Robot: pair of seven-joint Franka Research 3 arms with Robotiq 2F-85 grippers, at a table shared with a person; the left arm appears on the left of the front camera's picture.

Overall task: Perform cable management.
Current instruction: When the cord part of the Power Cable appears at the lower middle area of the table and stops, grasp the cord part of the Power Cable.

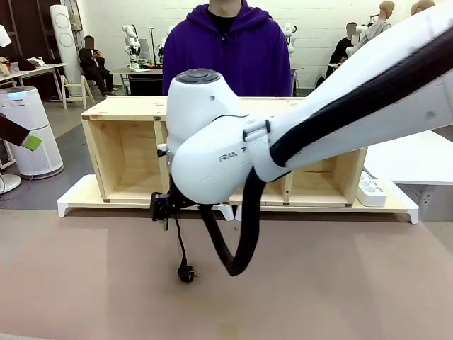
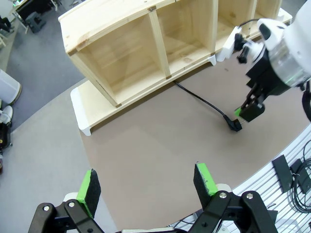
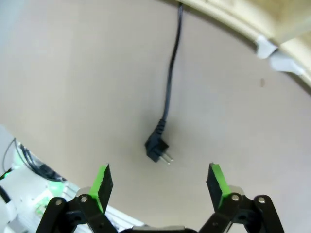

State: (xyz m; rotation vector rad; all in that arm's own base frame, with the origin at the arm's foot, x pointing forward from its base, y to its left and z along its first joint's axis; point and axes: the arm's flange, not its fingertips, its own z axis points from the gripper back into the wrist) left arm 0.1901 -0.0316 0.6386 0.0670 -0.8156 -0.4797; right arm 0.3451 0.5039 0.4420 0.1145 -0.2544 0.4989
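Black cable [image 3: 169,82] slack on table [image 1: 340,283]; both claws wide, nothing held.
Thin cord runs out from the wooden shelf's [image 1: 124,152] front edge and ends in an angled two-pin plug [image 3: 158,146], flat on the table just below right claw [image 3: 160,179]. Left claw [image 2: 146,183] hovers well apart. Table is matte brown. Person in purple hoodie [image 1: 226,49] behind shelf, lab room beyond.

My right arm [image 1: 212,152]: glossy white, black ribbed hose [image 1: 244,234] (grey cap [image 1: 197,76] on top); right gripper [image 3: 159,175] black, green-padded.
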